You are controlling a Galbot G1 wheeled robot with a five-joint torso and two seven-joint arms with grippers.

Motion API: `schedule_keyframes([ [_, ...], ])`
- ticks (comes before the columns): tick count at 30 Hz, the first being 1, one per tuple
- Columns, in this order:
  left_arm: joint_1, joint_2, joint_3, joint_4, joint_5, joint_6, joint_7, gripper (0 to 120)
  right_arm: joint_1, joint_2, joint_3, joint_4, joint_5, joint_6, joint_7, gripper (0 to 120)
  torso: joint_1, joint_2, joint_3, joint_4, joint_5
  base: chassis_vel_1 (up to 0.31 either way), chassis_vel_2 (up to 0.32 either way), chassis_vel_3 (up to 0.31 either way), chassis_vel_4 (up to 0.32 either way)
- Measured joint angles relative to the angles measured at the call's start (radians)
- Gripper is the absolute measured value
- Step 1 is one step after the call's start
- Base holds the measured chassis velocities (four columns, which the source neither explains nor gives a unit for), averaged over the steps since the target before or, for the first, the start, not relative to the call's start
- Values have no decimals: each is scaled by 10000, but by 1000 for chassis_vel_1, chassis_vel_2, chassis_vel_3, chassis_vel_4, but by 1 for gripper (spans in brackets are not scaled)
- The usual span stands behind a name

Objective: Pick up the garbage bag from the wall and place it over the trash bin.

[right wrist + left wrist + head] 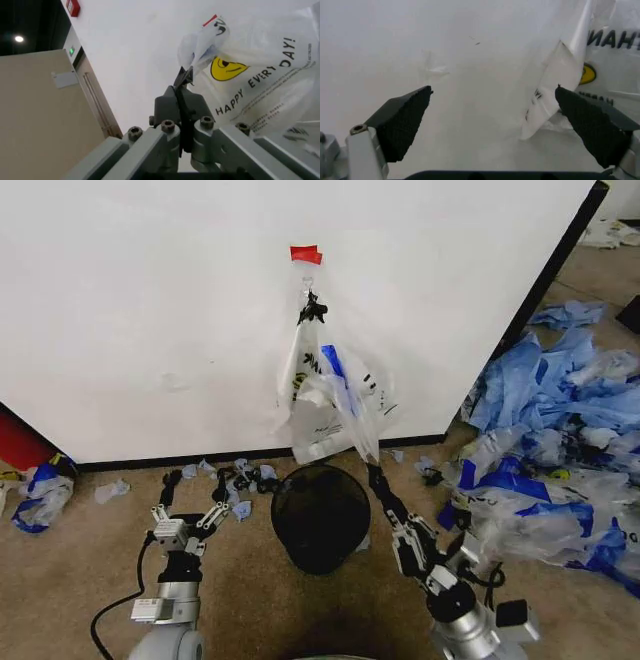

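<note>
The right tool (372,465) seems pinched on the hanging bag (330,395) above the bin (320,515); the left tool (190,495) gapes wide.

Brown carpet floor (60,580) w/ scattered plastic scraps, heaped blue & clear bags (560,450) at right.

A crinkly see-through garbage bag (330,405) with blue patches hangs against the white wall (150,310) from a hook under red tape — its lower end dangling just above the black mesh trash bin (320,515), upright on the floor.
</note>
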Motion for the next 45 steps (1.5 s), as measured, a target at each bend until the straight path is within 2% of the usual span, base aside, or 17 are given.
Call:
schedule_keyframes([
  [17, 269, 23, -146, -272, -66, -86, -43, 98, -1965, 619, 920, 267, -447, 1128, -774, 0, 0, 0, 0, -1, 0, 0, 0, 0, 0],
  [25, 370, -76, -170, -276, -41, -144, -68, 97, -2525, 786, 1420, 302, -351, 1196, -1235, 0, 0, 0, 0, 0, 0, 0, 0, 0, 0],
  [38, 354, -23, -171, -134, -11, -159, -128, 97, -2571, 927, 2068, -185, 680, 1201, -2824, 0, 0, 0, 0, 1, 1, 0, 0, 0, 0],
  [45, 341, -46, -165, -57, 8, -157, -130, 97, -2352, 894, 2177, -395, 888, 1189, -2951, 0, 0, 0, 0, 1, 1, 0, 0, 0, 0],
])
